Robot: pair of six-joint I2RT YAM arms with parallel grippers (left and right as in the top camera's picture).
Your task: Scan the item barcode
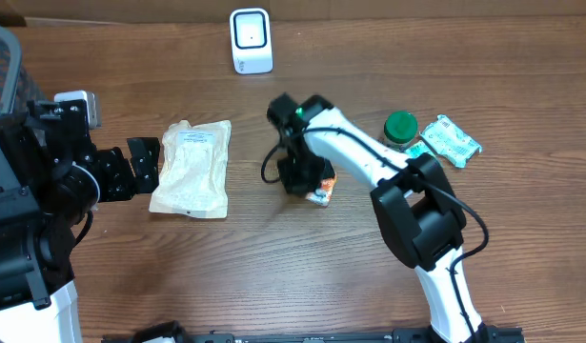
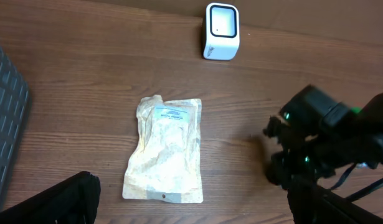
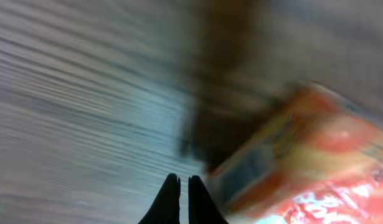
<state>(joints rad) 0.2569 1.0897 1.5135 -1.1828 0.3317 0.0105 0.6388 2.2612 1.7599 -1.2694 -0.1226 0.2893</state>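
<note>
While the left gripper (image 1: 148, 168) hangs at the left with its fingers spread wide and nothing between them, just short of the pouch (image 1: 191, 170) lying flat on the table (image 1: 273, 276), the work sits further right. The scanner (image 1: 251, 40) stands at the table's far edge. The right gripper (image 1: 305, 179) is down at the packet (image 1: 321, 193), an orange one resting on the table near the middle. The wrist view is blurred, yet it shows the fingers (image 3: 166, 202) pressed together with nothing pinched and the packet just beside them to the right. So the step in hand looks like pushing the packet with shut fingers; to grip it, they should part first, straddle an edge, then close without covering the barcode, which I cannot see from here. Once lifted, the packet wants turning so its code faces the scanner squarely. The jar (image 1: 400, 127) and sachet (image 1: 452, 141) at the right lie clear of that path.
</note>
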